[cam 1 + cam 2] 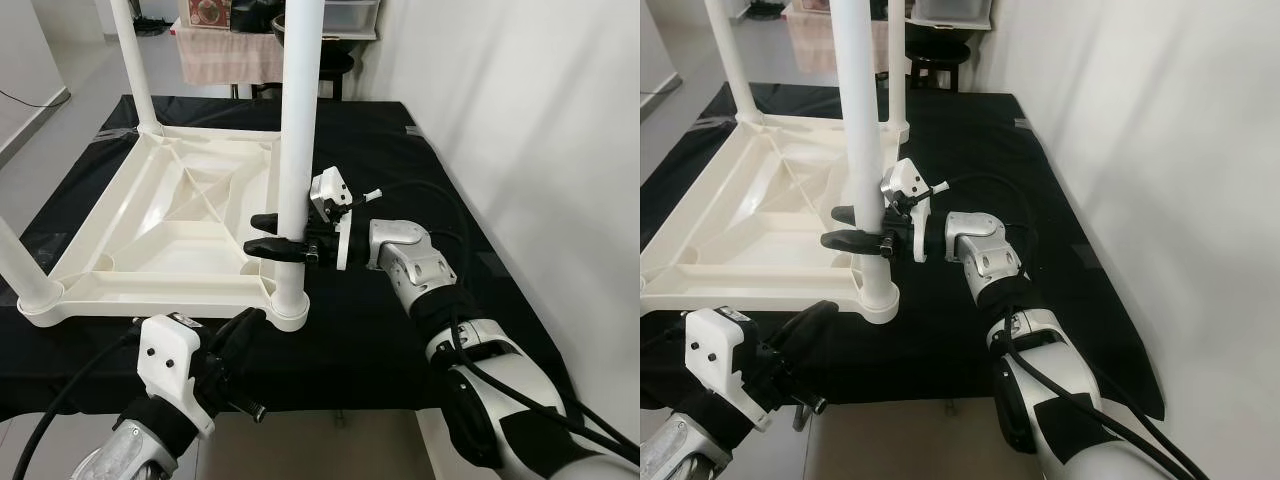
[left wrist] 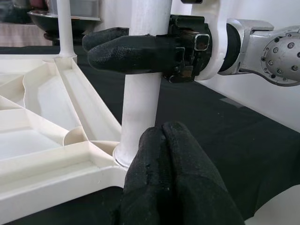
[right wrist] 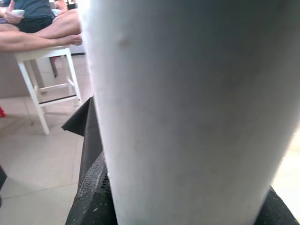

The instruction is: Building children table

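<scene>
A white plastic table top [image 1: 150, 250] lies upside down on a black cloth, with white legs standing up from its corners. My right gripper [image 1: 253, 234] is shut on the near-right leg [image 1: 295, 120], a black finger on each side of it a little above the socket [image 1: 290, 305]. That leg [image 3: 187, 103] is pressed close against the right wrist camera. My left gripper [image 2: 162, 133] hovers low at the front edge, just before that corner socket, fingers [image 1: 240, 335] pressed together with nothing between them.
The black cloth [image 1: 400, 330] covers the work surface up to its front edge near me. A white wall [image 1: 540, 120] runs along the right. Other legs [image 1: 135, 60] stand at the far and left corners. A person sits on a white stool [image 3: 47, 79] behind.
</scene>
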Robot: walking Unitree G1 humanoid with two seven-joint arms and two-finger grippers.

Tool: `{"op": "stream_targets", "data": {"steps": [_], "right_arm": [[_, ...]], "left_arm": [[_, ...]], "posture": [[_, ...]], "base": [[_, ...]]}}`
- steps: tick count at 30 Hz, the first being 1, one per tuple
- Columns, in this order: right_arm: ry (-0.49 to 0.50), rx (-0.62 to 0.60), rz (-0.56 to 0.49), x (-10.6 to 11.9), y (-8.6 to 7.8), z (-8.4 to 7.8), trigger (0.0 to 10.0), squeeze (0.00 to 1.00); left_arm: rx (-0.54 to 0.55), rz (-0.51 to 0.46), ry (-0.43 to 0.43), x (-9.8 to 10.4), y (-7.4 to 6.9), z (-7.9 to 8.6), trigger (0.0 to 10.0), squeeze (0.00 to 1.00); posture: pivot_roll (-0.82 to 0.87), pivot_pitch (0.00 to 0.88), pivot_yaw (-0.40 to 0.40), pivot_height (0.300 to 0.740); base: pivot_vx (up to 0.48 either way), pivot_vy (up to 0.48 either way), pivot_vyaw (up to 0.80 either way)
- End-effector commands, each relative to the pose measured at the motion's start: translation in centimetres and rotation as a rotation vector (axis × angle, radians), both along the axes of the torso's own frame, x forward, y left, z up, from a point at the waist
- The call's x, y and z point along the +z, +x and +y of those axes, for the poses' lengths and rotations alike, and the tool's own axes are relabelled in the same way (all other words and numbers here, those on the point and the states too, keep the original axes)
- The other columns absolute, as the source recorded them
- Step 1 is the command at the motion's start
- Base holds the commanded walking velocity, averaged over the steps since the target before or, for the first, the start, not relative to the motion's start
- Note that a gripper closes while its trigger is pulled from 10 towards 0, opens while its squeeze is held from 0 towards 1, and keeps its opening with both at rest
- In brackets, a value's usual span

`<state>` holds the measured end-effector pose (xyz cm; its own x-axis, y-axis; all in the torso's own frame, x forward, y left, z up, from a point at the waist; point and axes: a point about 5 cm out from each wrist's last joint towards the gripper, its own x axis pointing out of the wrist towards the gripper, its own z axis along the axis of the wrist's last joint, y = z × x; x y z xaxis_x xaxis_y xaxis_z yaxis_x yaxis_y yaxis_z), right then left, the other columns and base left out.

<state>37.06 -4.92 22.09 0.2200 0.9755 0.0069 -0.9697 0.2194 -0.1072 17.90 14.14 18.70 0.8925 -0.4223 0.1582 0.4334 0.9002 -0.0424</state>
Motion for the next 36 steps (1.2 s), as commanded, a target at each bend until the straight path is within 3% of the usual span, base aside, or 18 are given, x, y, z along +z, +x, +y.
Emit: {"op": "stream_targets", "data": {"steps": [1,2,5,7,8,15,16,17,19,20,22,25,26,27,28,30,31,36], "right_arm": [[-0.007,-0.203,0.010,-0.9,0.4,-0.6,0.0,0.00],[-0.007,-0.203,0.010,-0.9,0.4,-0.6,0.0,0.00],[0.022,-0.706,0.133,-4.7,-1.6,-1.1,0.0,0.00],[0.022,-0.706,0.133,-4.7,-1.6,-1.1,0.0,0.00],[0.004,-0.867,0.171,-7.1,-5.0,-0.7,0.0,0.00],[0.004,-0.776,0.108,-7.0,-4.5,0.7,0.0,0.00],[-0.012,-0.761,0.105,-7.0,-4.2,1.1,3.2,0.00],[0.006,-0.706,0.112,-6.8,-4.1,1.6,10.0,0.00],[0.006,-0.706,0.112,-6.8,-4.1,1.6,10.0,0.00],[0.019,-0.660,0.109,-6.2,-4.0,2.0,10.0,0.90],[0.045,-0.566,0.120,-5.5,-4.1,2.6,10.0,1.00],[0.067,-0.438,0.122,-4.0,-4.5,2.9,10.0,1.00],[0.073,-0.303,0.078,-2.5,-4.1,2.6,10.0,0.76],[0.073,-0.303,0.078,-2.5,-4.1,2.6,10.0,0.76],[0.068,-0.218,0.061,-2.0,-3.9,2.4,10.0,0.17],[0.064,-0.171,0.055,-1.7,-3.9,2.3,10.0,0.17],[0.032,-0.068,0.017,-1.2,-3.6,2.1,10.0,0.00],[-0.040,0.097,-0.025,-0.2,-2.6,1.5,10.0,0.00]], "left_arm": [[-0.006,0.012,-0.004,-0.1,-0.1,-0.2,10.0,0.00],[-0.006,0.012,-0.004,-0.1,-0.1,-0.2,10.0,0.00],[-0.008,0.007,-0.004,0.0,0.1,0.0,10.0,0.00],[-0.008,0.007,-0.004,0.0,0.1,0.0,10.0,0.00],[-0.011,0.004,-0.005,-0.1,0.4,0.1,10.0,0.00],[-0.021,0.001,-0.007,-0.2,0.9,0.0,10.0,0.00],[-0.016,-0.001,-0.006,-0.2,0.9,0.0,10.0,0.00],[-0.008,-0.005,-0.005,-0.2,0.9,0.0,10.0,0.00],[-0.008,-0.005,-0.005,-0.2,0.9,0.0,10.0,0.00],[-0.001,-0.008,-0.005,-0.2,1.0,0.0,10.0,0.00],[0.001,-0.010,-0.005,-0.2,1.0,0.0,10.0,0.00],[-0.001,-0.011,-0.007,-0.1,1.0,-0.1,10.0,0.00],[-0.005,-0.010,-0.011,-0.1,1.0,-0.1,10.0,0.00],[-0.005,-0.010,-0.011,-0.1,1.0,-0.1,10.0,0.00],[-0.006,-0.010,-0.012,-0.1,1.0,-0.2,10.0,0.00],[-0.007,-0.010,-0.012,-0.1,1.0,-0.2,10.0,0.00],[-0.007,-0.010,-0.013,-0.1,1.0,-0.2,10.0,0.00],[-0.007,-0.008,-0.014,-0.1,0.8,-0.2,10.0,0.00]], "posture": [[0.08,0.103,-0.109,0.740],[0.08,0.103,-0.109,0.740],[0.04,0.103,-0.099,0.740],[0.04,0.103,-0.099,0.740],[0.02,0.080,-0.082,0.740],[0.04,0.065,-0.094,0.740],[0.04,0.066,-0.100,0.740],[0.04,0.066,-0.102,0.740],[0.04,0.066,-0.102,0.740],[0.04,0.065,-0.105,0.740],[0.04,0.066,-0.105,0.740],[0.04,0.067,-0.105,0.740],[0.05,0.067,-0.105,0.740],[0.05,0.067,-0.105,0.740],[0.05,0.068,-0.105,0.740],[0.05,0.068,-0.105,0.740],[0.05,0.073,-0.106,0.740],[0.06,0.080,-0.107,0.740]], "base": [[0.000,0.000,0.00],[0.000,0.000,0.00],[0.000,0.000,0.00],[0.000,0.000,0.00],[0.000,0.000,0.00],[0.000,0.000,0.00],[0.000,0.000,0.00],[0.000,0.000,0.00],[0.000,0.000,0.00],[0.000,0.000,0.00],[0.000,0.000,0.00],[0.000,0.000,0.00],[0.000,0.000,0.00],[0.000,0.000,0.00],[0.000,0.000,0.00],[0.000,0.000,0.00],[0.000,0.000,0.00],[0.000,0.000,0.00]]}}
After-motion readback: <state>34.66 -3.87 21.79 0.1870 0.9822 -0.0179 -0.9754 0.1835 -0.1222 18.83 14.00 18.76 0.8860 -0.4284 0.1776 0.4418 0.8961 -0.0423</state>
